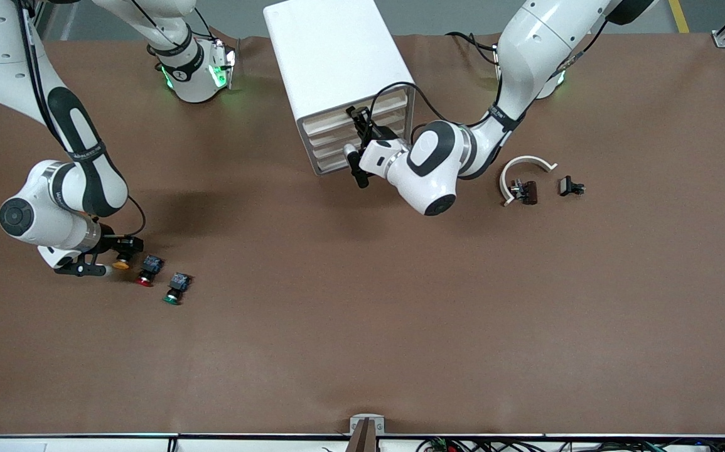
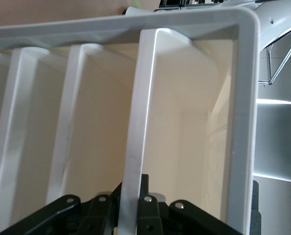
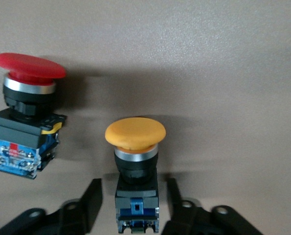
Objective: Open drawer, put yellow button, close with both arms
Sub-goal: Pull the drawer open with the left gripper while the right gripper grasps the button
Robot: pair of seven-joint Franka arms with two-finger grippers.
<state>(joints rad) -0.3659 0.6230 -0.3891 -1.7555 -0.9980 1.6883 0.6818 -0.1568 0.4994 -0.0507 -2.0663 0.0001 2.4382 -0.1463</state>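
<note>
A brown table [image 1: 362,351] fills nearly the whole frame, with grey floor [image 1: 450,16] along the top edge, a yellow floor line [image 1: 679,16] at upper right, and a white rail [image 1: 588,436] along the bottom.

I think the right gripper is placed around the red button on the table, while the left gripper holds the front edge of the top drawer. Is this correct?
Not quite. In the right wrist view the right gripper has its fingers on either side of the yellow button, not yet touching it; the red button lies beside it, outside the fingers. The rest holds: the left gripper is shut on the front edge of the top drawer.
</note>
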